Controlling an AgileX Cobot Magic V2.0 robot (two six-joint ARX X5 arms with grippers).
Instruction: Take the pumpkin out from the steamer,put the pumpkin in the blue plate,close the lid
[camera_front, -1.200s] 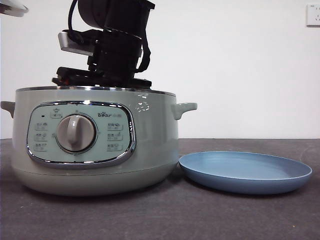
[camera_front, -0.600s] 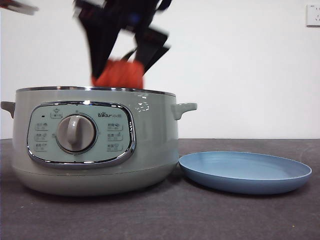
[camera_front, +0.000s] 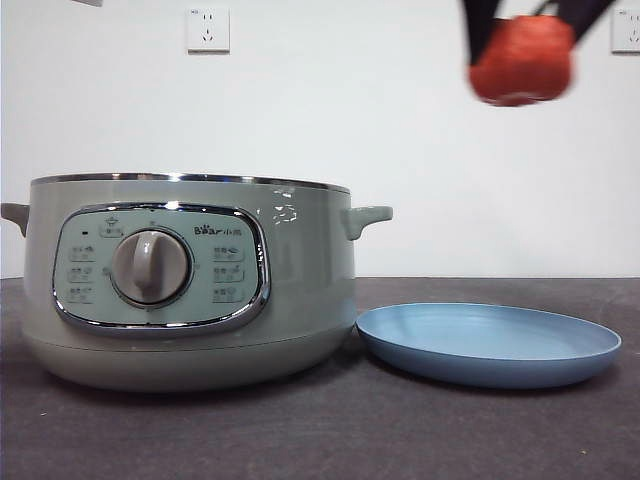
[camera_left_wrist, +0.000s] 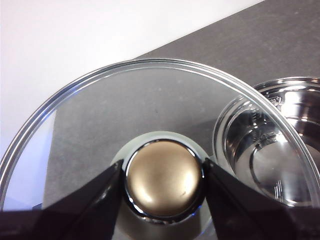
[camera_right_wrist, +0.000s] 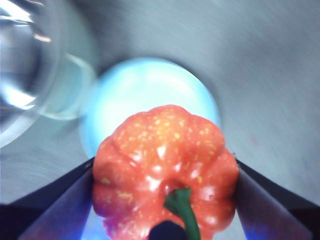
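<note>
Left tool (camera_left_wrist: 162, 192): one, its two black jaws pinching the knob (camera_left_wrist: 164, 179) of the low domed glass lid with the shiny steel rim (camera_left_wrist: 100, 95). In the left wrist view the knob shows a brassy rounded face in a chrome ring on a pale green base. The lid is held in the air, off the pot and to one side of it.

Steamer (camera_front: 190, 280): one large round pale sage-green electric pot, standing on the left of the dark grey surface (camera_front: 320, 430). It has a chrome-framed control panel, a grey-beige dial (camera_front: 150, 267), a "Bear" logo and two small side handles. Through the glass of the lid, the left wrist view shows its shiny steel bowl (camera_left_wrist: 275, 145) uncovered.

Wall sockets: two white ones on the white wall, one above the pot (camera_front: 208, 29) and one cut by the right edge (camera_front: 626, 29).

Blue plate (camera_front: 490, 345): one wide shallow round matte light-blue plate, lying on the surface just right of the pot, its rim close to the pot's base. Nothing stands between pot and plate.

Pumpkin (camera_front: 522, 58): one small orange-red toy pumpkin with a curved dark green stem (camera_right_wrist: 182, 212), blurred in the front view, high in the air over the plate.

Right tool (camera_right_wrist: 165, 200): one, its jaws pressed against both sides of the pumpkin; the right wrist view shows the plate (camera_right_wrist: 150, 95) directly below, blurred.
</note>
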